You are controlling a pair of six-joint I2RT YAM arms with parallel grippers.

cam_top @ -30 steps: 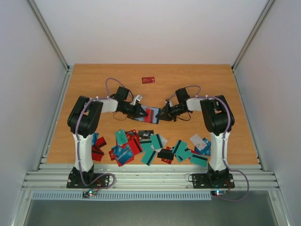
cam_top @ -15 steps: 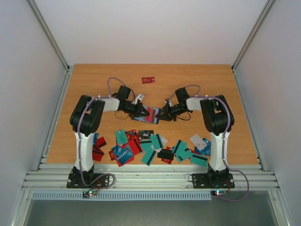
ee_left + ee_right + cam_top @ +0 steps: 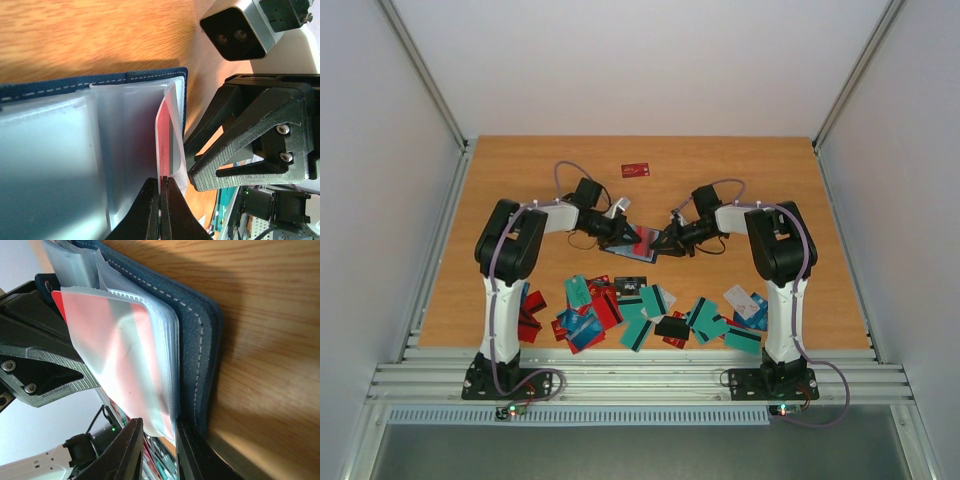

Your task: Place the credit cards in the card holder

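Note:
The dark navy card holder (image 3: 628,251) lies open mid-table between both grippers. My left gripper (image 3: 631,235) is shut on a red credit card (image 3: 165,131) and holds it edge-first inside a clear pocket of the holder (image 3: 65,85). My right gripper (image 3: 660,242) grips the holder's stack of clear sleeves at the outer edge, next to the navy cover (image 3: 202,340); the red card (image 3: 117,335) shows through the sleeve. The pinch shows in the left wrist view (image 3: 161,186) and the right wrist view (image 3: 158,429). Many teal, red, blue and black cards (image 3: 642,306) lie near the front.
One red card (image 3: 636,169) lies alone at the back of the table. The loose card pile (image 3: 748,305) spreads from the left arm's base (image 3: 530,318) to the right arm's base. White walls enclose the table on both sides and at the back.
My left gripper has shifted slightly right with the red card, deeper into the holder's pocket. The right gripper and the holder have stayed nearly still.

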